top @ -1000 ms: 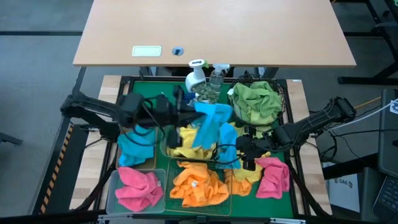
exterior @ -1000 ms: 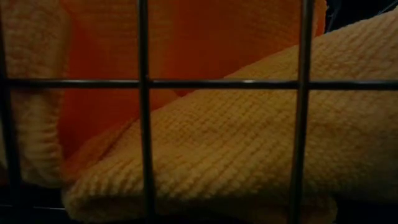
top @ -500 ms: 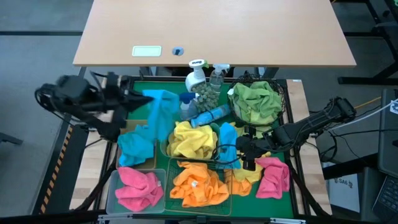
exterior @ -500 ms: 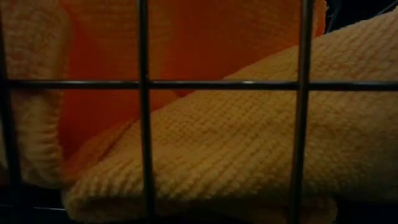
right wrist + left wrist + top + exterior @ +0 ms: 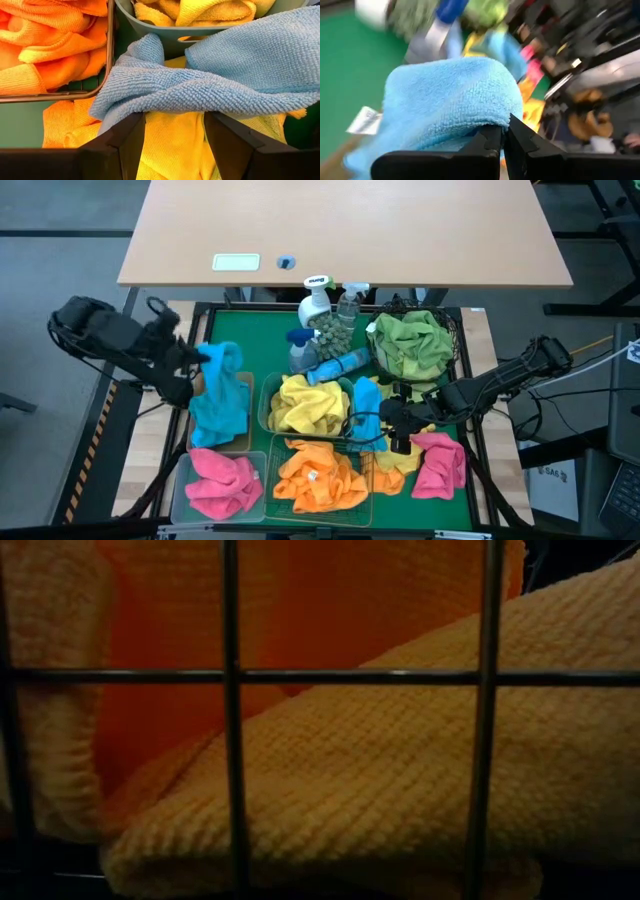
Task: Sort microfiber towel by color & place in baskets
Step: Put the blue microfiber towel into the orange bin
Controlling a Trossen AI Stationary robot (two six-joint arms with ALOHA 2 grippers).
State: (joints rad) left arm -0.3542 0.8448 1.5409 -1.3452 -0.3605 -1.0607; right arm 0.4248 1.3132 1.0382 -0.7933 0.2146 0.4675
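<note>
The left gripper (image 5: 502, 145) has its 2 fingers pressed together on a fold of a blue towel (image 5: 450, 100), which bulges up over the jaws; in the high view this gripper (image 5: 197, 360) holds the towel (image 5: 222, 365) at the left edge of the green mat (image 5: 255, 345), directly above the pile of blue towels (image 5: 218, 415) in the tan tray (image 5: 243, 443). The right gripper (image 5: 172, 142) has its fingers partly open, a second blue towel (image 5: 210, 82) draped across the gap between them, with yellow cloth beneath; nothing is clamped. In the high view that gripper (image 5: 392, 420) sits just right of the teal plastic tub (image 5: 264, 402), which holds yellow towels (image 5: 305, 405), and the second blue towel (image 5: 366, 410) hangs over the tub's right rim. Below the tub the bronze-brown wire rectangular basket (image 5: 362, 480) holds orange towels (image 5: 318, 475). Left of that, the clear pale plastic bin (image 5: 180, 480) holds pink towels (image 5: 222, 485). The round black wire-mesh basket (image 5: 455, 330), up and right of the tub, holds green towels (image 5: 410, 345).
</note>
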